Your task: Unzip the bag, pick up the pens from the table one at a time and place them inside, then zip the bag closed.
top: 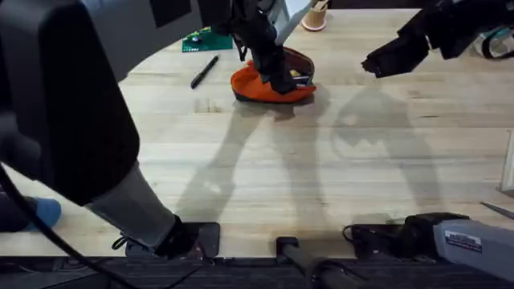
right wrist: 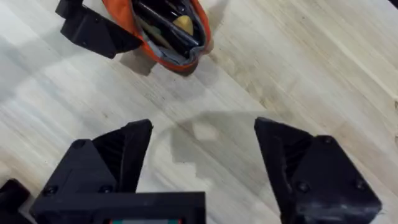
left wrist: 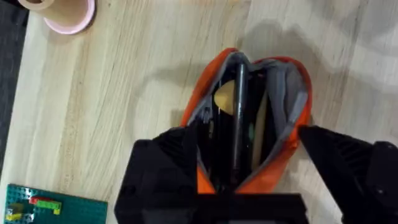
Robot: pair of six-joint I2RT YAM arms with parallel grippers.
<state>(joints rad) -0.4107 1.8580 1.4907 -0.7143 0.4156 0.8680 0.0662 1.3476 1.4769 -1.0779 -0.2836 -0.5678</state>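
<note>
The orange bag [top: 269, 84] is seen on the far part of the wooden table [top: 321, 177], a little left of the middle, with its zipper undone and its mouth gaping. In the left wrist view the bag [left wrist: 292, 112] is shown from above: a grey lining, a slim silver-grey pen [left wrist: 238, 130] lying lengthwise inside, and a yellowish object beside it whose kind cannot be told. The left gripper [top: 281, 79] is held right at the bag, and its black fingers [left wrist: 348, 165] are spread wide, one on each side of the open mouth; whether they touch the fabric cannot be told.

A black pen [top: 204, 71] is left on the table to the left of the bag, apart from it, lying at a slant. A green board [top: 206, 40] is seen beyond that pen, and a tan cup on a pink-rimmed base stands near the far edge behind the bag.

The right gripper [top: 384, 58] is held above the table to the right of the bag, well apart from it. Its fingers [right wrist: 298, 165] are spread wide with nothing between them, and bare wood is seen below.
</note>
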